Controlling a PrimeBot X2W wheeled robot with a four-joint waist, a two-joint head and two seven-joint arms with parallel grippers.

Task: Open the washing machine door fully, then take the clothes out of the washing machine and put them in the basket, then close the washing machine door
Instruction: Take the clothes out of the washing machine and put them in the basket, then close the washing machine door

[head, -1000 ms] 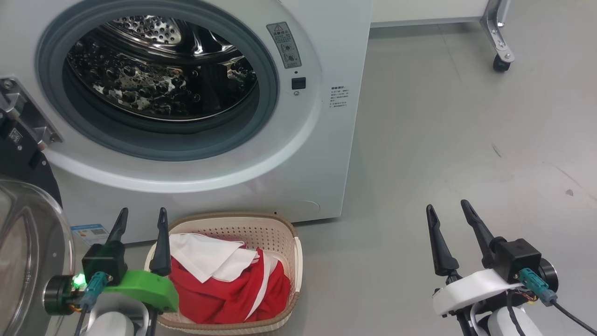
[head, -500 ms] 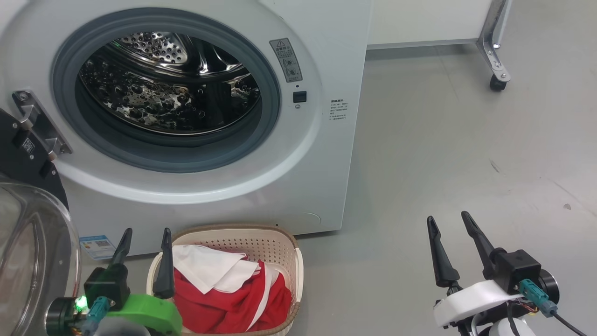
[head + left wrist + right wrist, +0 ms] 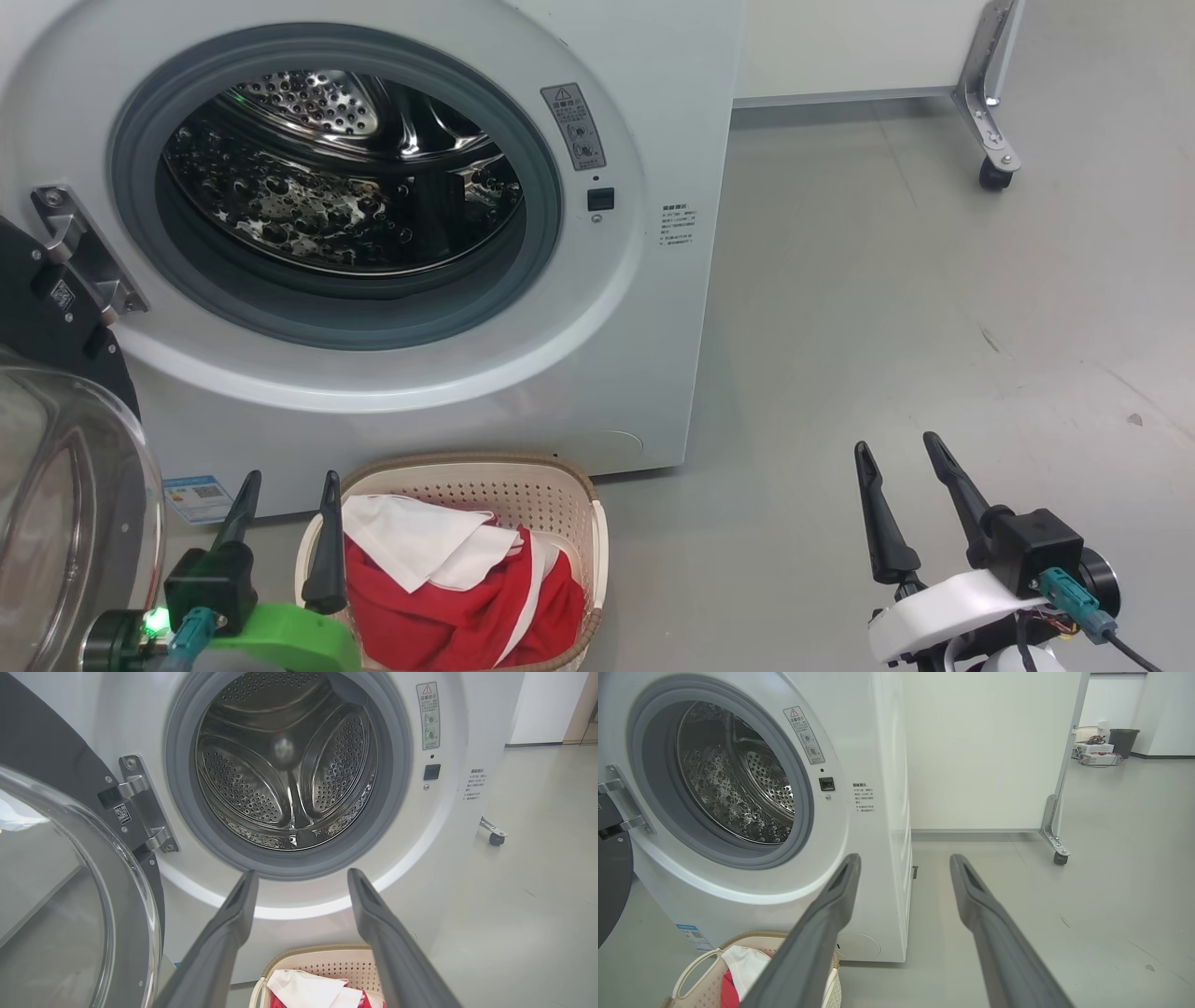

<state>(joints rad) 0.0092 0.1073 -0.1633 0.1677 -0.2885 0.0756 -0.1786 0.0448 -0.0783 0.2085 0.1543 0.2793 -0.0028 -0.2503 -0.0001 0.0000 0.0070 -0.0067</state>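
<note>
The white washing machine (image 3: pixel 653 308) stands open, and its steel drum (image 3: pixel 345 187) holds nothing. Its door (image 3: pixel 65 523) hangs swung out at the far left, glass bowl toward me, on a metal hinge (image 3: pixel 140 807). The cream basket (image 3: pixel 569 495) sits on the floor before the machine with the red and white clothes (image 3: pixel 448 579) inside. My left gripper (image 3: pixel 285 485) is open just left of the basket, between it and the door. On the floor side at lower right, my right gripper (image 3: pixel 901 453) is open and holds nothing.
A blue sticker (image 3: pixel 196 497) marks the machine's lower left corner. A white partition on a castor leg (image 3: pixel 994 168) stands at the back right. Bins and boxes (image 3: pixel 1097 742) lie far off beyond it. Grey floor (image 3: pixel 887 308) stretches to the right of the machine.
The head camera has tilted up, so the machine and basket sit lower in the picture. Both grippers stay open and hold their places.
</note>
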